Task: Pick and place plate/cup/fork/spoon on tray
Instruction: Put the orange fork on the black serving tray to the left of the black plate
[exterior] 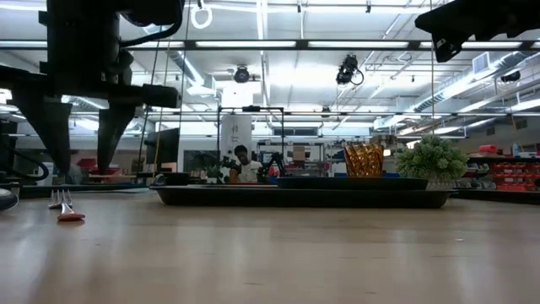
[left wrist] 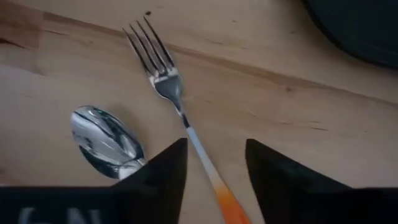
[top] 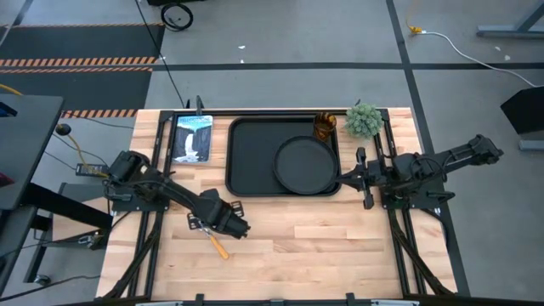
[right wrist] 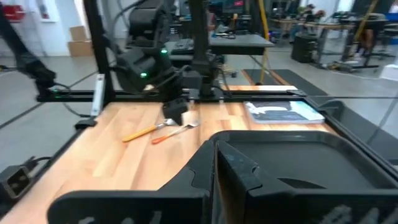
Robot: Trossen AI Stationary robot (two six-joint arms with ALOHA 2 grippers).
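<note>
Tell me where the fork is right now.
The fork lies on the bare table, not on the tray. It sits beside the spoon, with its handle below the fingers of the open left pincer.

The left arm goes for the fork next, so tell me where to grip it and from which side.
Grip the fork on its slim handle, about midway, coming straight down from above. It lies flat on the table, and the open left gripper is still above the handle. The spoon lies close beside it, so probably keep toward the orange end.
</note>
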